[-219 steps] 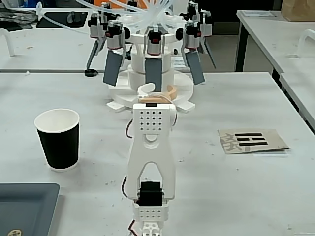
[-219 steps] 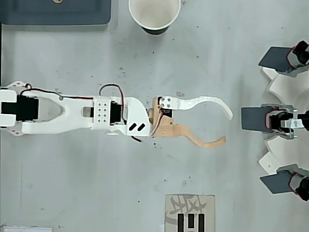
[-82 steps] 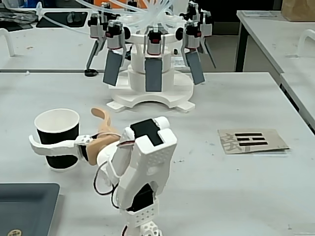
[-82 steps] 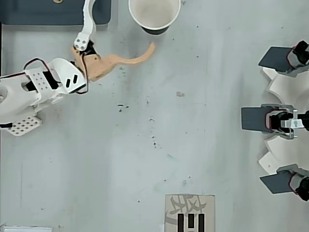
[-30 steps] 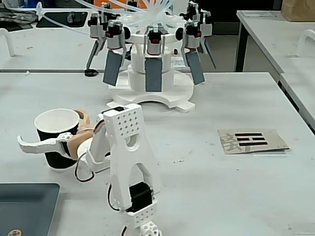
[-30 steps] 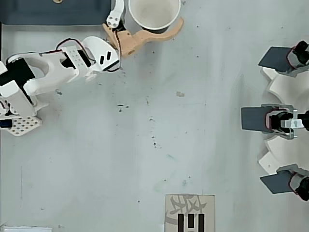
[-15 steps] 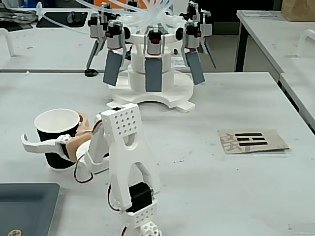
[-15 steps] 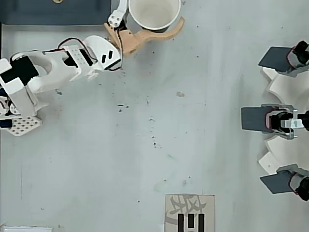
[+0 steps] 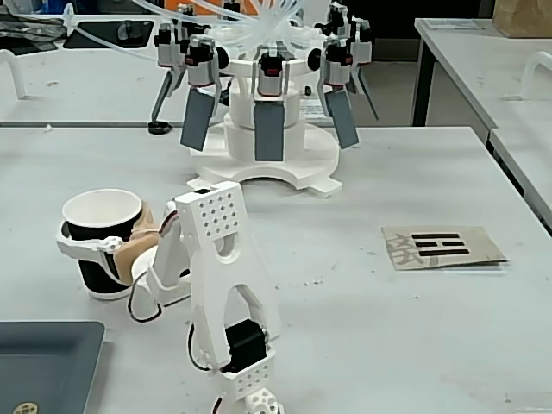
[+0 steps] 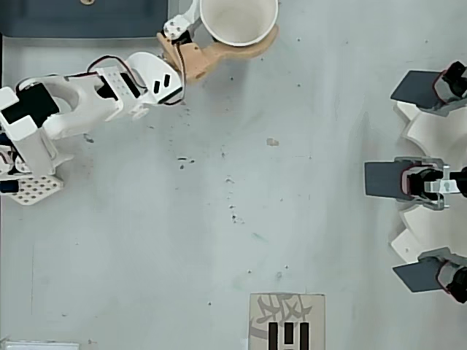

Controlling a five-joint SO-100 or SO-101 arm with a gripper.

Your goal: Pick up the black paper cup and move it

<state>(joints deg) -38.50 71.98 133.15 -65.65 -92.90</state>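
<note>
The black paper cup with a white rolled rim (image 9: 100, 246) (image 10: 238, 20) is seen upright on the grey desk (image 9: 388, 310) (at the fixed view's left), clasped between the curved white and tan fingers of the pincer (image 9: 90, 240) (image 10: 241, 33).

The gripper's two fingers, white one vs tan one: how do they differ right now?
Colour: the white finger is white plastic, the tan finger a wood-like orange-tan. Side: in the fixed view the white finger wraps the near side of the black paper cup, while the tan finger sits behind it, toward the arm. Visibility: overhead, the tan finger shows nearly whole; the white one is mostly cut off. Both are curved and hug the cup.
</note>
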